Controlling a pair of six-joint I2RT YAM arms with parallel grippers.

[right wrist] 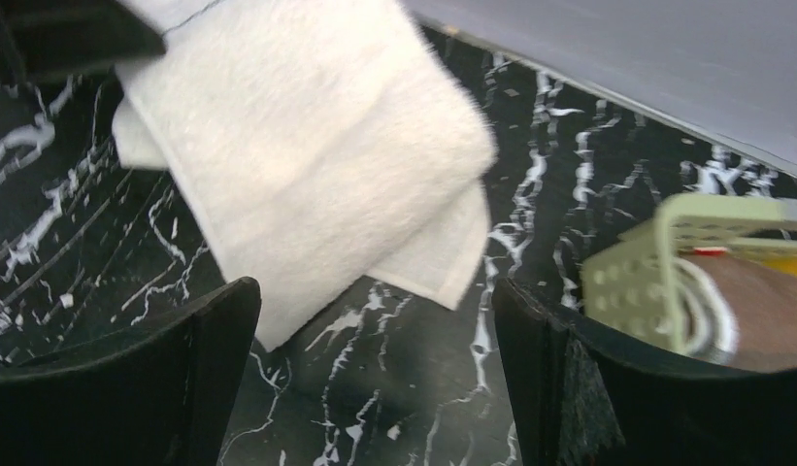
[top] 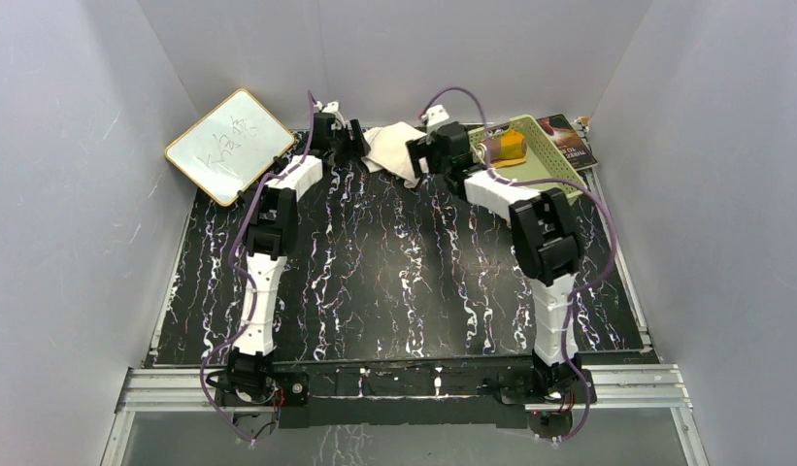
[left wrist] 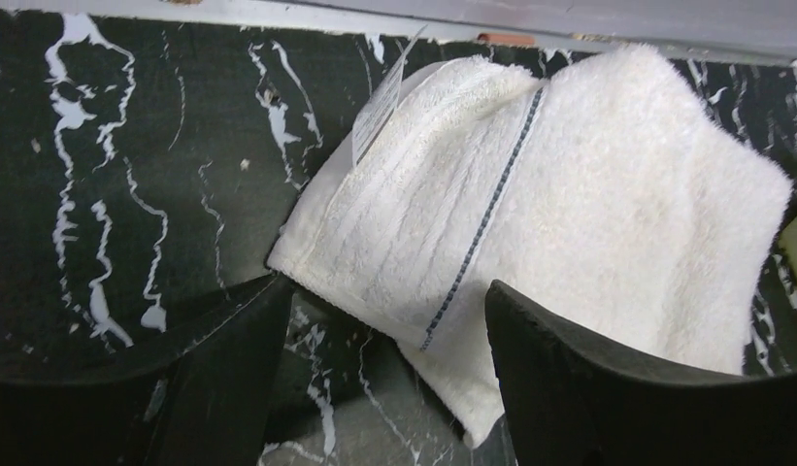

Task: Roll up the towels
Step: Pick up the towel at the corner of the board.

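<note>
The cream-white towel (top: 392, 148) lies loosely folded at the back of the table between my two grippers. It fills the left wrist view (left wrist: 559, 204), with a thin dark stripe and a white label, and shows in the right wrist view (right wrist: 307, 155). My left gripper (top: 348, 144) is open, its jaws straddling the towel's near edge (left wrist: 384, 379). My right gripper (top: 425, 155) is open and empty just right of the towel (right wrist: 375, 379). The orange-yellow and brown towel (top: 501, 148) sits rolled up in the green basket (top: 549, 155).
A small whiteboard (top: 229, 146) with writing lies at the back left. A dark book (top: 569, 136) lies behind the basket at the back right. The basket corner (right wrist: 637, 272) is close to my right gripper's right finger. Grey walls enclose the table.
</note>
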